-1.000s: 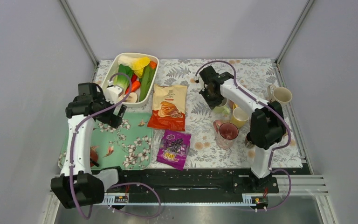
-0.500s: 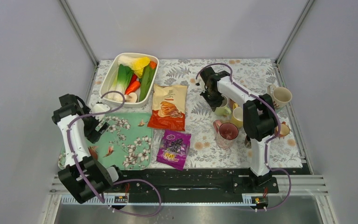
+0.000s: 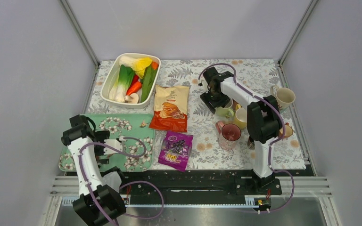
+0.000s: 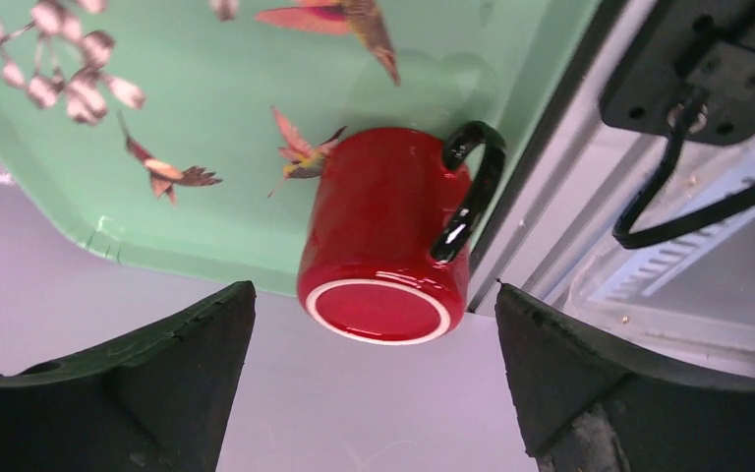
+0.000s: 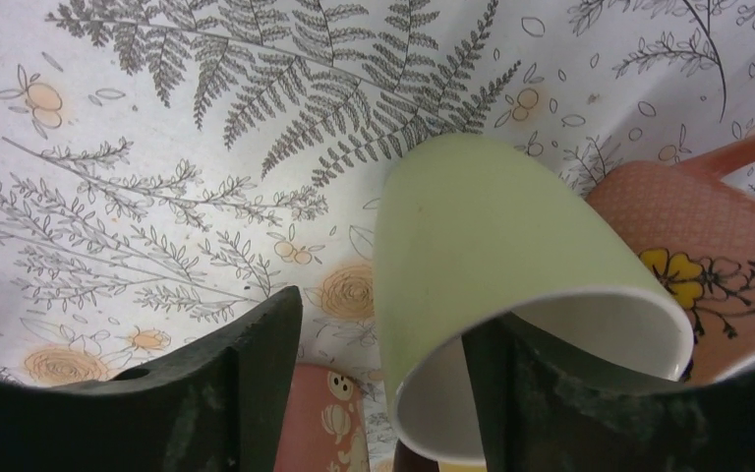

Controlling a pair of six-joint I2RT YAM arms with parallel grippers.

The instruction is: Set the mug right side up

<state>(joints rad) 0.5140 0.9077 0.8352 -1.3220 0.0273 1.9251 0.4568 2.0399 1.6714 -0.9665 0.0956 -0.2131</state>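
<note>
A red mug (image 4: pixel 383 246) with a black handle stands upside down on the green floral tray (image 4: pixel 206 118), near the tray's corner, its white-ringed base facing the left wrist camera. My left gripper (image 4: pixel 374 393) is open, hovering short of that mug with nothing between its fingers. On the right, a light green mug (image 5: pixel 492 246) (image 3: pixel 225 111) has its white mouth turned toward the wrist camera. My right gripper (image 5: pixel 388 324) (image 3: pixel 217 101) is open and straddles the mug's wall. One finger (image 5: pixel 570 393) is inside the mouth; the other (image 5: pixel 246 383) stands apart outside.
Around the green mug stand a salmon floral mug (image 5: pixel 688 226), a yellow mug (image 3: pixel 242 117), a pink translucent mug (image 3: pixel 228 133) and a cream mug (image 3: pixel 283 95). A chip bag (image 3: pixel 170 107) and a purple bag (image 3: pixel 176 149) lie mid-table. A white basin of vegetables (image 3: pixel 131 77) sits at the back left.
My right gripper has opened off the green mug's wall. The left arm has swung back from the basin to the tray's near-left corner.
</note>
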